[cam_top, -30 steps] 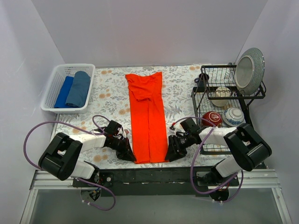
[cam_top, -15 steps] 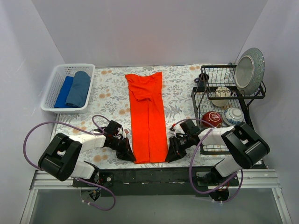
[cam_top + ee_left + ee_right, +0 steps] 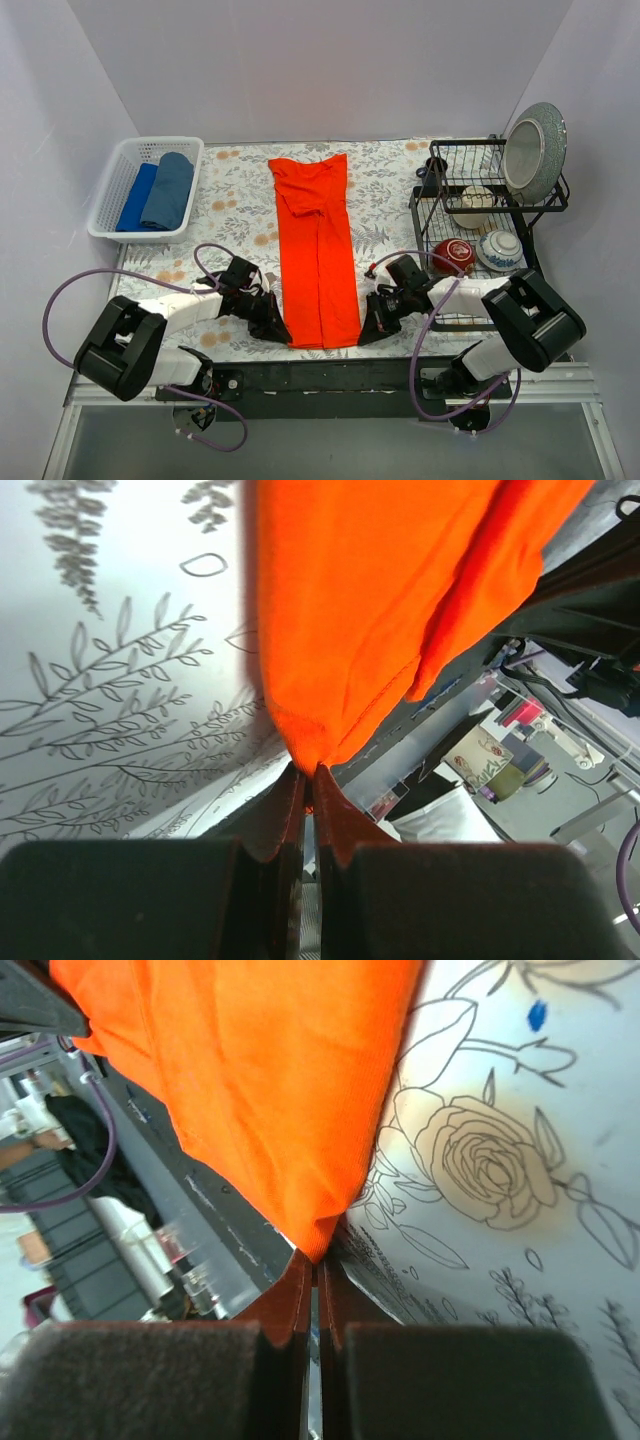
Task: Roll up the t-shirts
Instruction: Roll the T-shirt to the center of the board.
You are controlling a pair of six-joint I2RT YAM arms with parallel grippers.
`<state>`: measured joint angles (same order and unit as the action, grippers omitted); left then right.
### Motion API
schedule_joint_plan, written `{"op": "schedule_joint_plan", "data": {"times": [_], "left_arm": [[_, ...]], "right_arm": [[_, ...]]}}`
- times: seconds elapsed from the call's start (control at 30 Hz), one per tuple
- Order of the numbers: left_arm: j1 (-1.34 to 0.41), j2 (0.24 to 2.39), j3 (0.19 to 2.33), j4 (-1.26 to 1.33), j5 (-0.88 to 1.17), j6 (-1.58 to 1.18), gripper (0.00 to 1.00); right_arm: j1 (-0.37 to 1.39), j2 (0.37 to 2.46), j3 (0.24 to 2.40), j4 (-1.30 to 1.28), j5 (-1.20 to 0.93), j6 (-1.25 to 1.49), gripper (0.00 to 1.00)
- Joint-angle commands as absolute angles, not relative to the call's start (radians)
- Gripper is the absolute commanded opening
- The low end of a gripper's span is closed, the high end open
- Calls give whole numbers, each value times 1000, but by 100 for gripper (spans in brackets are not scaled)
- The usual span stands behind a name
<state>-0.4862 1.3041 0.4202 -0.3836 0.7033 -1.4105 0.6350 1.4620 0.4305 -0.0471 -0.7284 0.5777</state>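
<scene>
**Both arms take up the hem.** An orange-red t-shirt (image 3: 317, 245) lies folded into a long, narrow strip down the middle of the flower-printed tablecloth (image 3: 232, 205), with its collar end far and its hem end at the near edge. The left gripper (image 3: 279, 333) is pinched tight on the near-left corner of the hem and the right gripper (image 3: 366, 331) on the near-right corner. In each wrist view the dark jaws meet with only a tip of orange cloth between them.

The fabric looks like a light, soft, matte knit with a stitched hem and gentle creases. It will likely sag and fold wherever it is unsupported, and should cling to the printed cloth rather than slide on it. On that reading, the two hem corners are the sensible hold: taken together they keep the edge straight for a first turn, where a single pinch would probably let the strip skew. The hold is shallow — at the very corners — so a sharp pull could slip the cloth free.

A royal blue shirt (image 3: 135, 198) and a teal-blue shirt (image 3: 168, 190) lie bundled side by side in a white lattice-walled plastic basket (image 3: 106, 195) at far left. At right, well apart from the orange strip, a black wire dish rack (image 3: 462, 165) holds crockery, a glossy dark-red bowl (image 3: 452, 252) among it.
</scene>
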Motion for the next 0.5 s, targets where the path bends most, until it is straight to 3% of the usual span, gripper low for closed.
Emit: {"op": "schedule_joint_plan", "data": {"times": [0.0, 0.47], "left_arm": [[-468, 1249, 443, -374, 733, -1384, 0], [-316, 1273, 521, -361, 707, -1341, 0]], "right_arm": [[629, 1402, 478, -86, -678, 514, 1], [597, 1471, 667, -101, -669, 456, 1]]}}
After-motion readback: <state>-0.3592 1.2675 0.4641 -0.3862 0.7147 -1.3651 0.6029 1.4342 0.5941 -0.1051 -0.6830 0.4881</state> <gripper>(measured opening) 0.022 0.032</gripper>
